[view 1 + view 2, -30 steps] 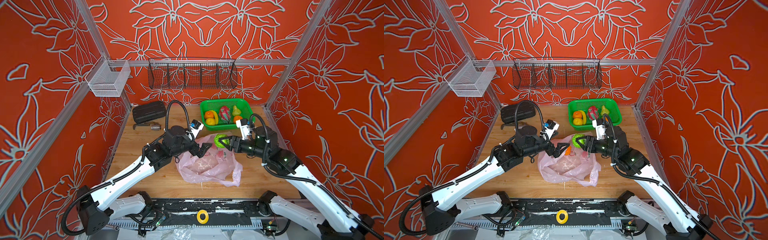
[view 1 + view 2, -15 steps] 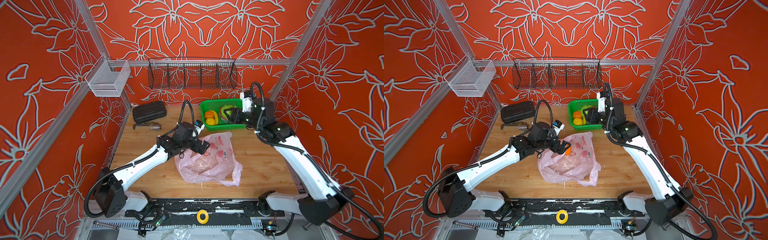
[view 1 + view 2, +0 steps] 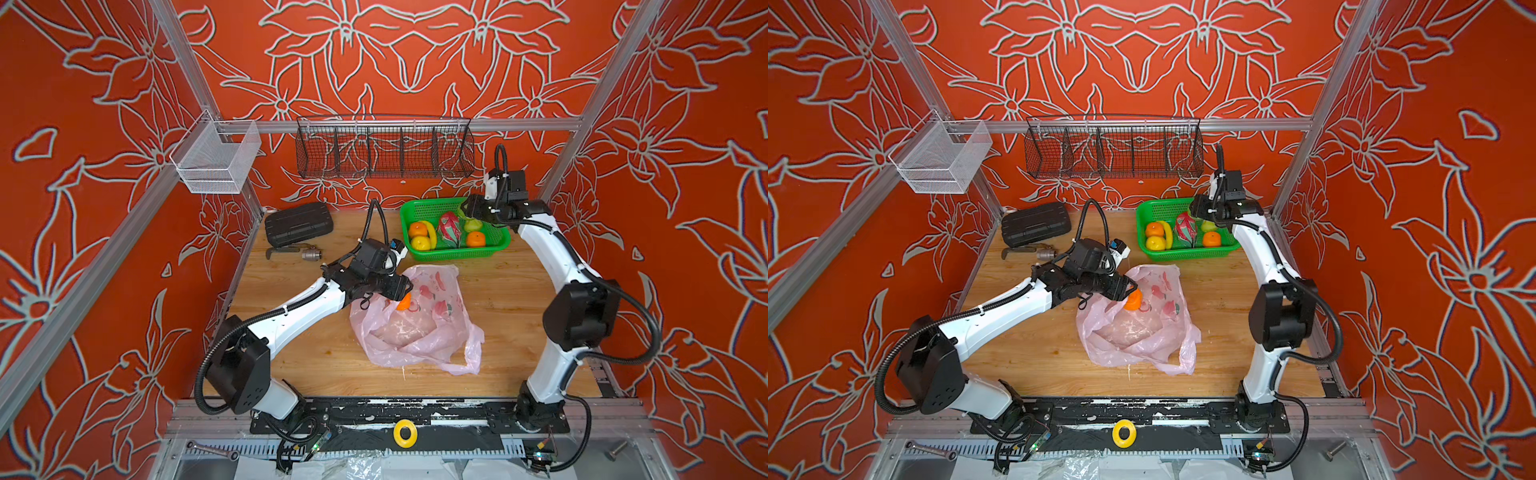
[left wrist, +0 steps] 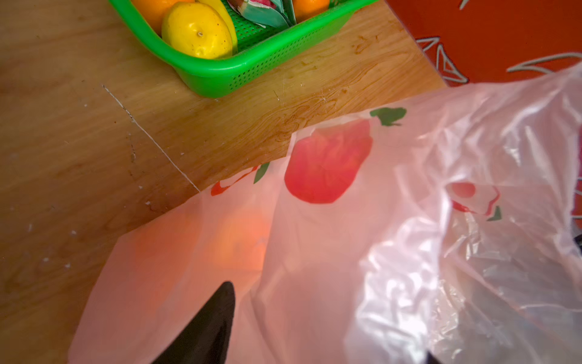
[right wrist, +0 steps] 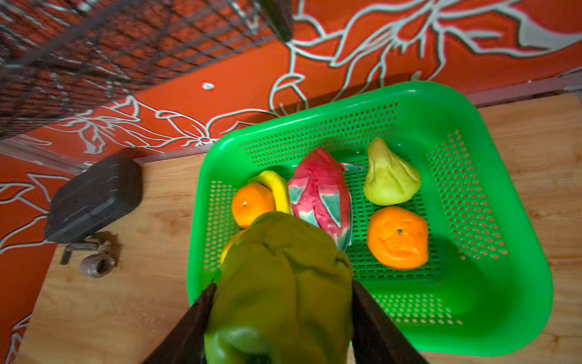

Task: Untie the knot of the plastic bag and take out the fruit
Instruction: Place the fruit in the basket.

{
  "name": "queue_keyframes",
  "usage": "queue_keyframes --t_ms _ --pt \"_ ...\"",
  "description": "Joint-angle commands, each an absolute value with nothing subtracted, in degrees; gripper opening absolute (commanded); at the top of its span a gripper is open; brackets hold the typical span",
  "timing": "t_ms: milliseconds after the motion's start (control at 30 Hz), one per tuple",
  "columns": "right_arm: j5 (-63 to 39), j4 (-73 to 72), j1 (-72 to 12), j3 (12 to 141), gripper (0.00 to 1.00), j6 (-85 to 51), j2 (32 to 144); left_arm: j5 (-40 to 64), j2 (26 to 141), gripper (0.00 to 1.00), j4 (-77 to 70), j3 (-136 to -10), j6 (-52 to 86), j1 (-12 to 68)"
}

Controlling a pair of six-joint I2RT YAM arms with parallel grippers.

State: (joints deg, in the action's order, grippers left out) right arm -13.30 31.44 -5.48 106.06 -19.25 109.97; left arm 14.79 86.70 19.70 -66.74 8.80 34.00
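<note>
Two fruits are mid-removal: right gripper (image 5: 282,285), clamped on the bumpy green fruit (image 5: 277,315), hovers above the green basket (image 3: 457,254). Left gripper (image 3: 401,291) meets an orange (image 3: 404,302) in the plastic bag (image 3: 419,332) near that basket, grip unclear. Next, probably: lower, release.

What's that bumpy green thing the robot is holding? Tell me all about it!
The bumpy green fruit is olive green, lumpy and creased, with a dull skin. The right gripper presses its dark jaws on both sides, holding it in the air over the green basket. Only the jaws seem to touch it.
</note>
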Motion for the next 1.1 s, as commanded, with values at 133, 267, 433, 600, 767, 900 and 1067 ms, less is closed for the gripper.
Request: queue_keyframes --t_ms 133,267,433,600,767,900,1067 --pt "-13.0 36.3 -4.5 115.5 0.48 -15.6 120.5 16.8 89.7 0.40 23.1 -65.5 12.6 32.7" --pt "-12.2 38.1 -4.3 119.5 0.48 -14.4 125.5 15.4 88.2 0.28 22.4 -62.4 14.0 32.6" --pt "-7.7 39.6 -4.1 120.9 0.48 -13.9 128.4 14.2 85.7 0.20 23.1 -60.8 15.0 31.5" --pt "-5.6 38.9 -3.0 119.9 0.48 -14.1 129.4 13.4 83.8 0.18 23.9 -60.4 15.7 31.1" --pt "-11.8 38.9 -2.2 121.0 0.49 -14.6 132.5 13.8 82.7 0.33 24.2 -61.1 15.7 31.1" --pt "-12.7 39.3 -2.2 121.7 0.58 -15.4 134.3 13.9 80.6 0.54 25.0 -61.9 15.7 31.1" --pt "-12.1 39.8 -2.2 120.5 0.81 -16.4 131.4 12.7 76.6 0.72 26.9 -62.2 16.1 31.0"
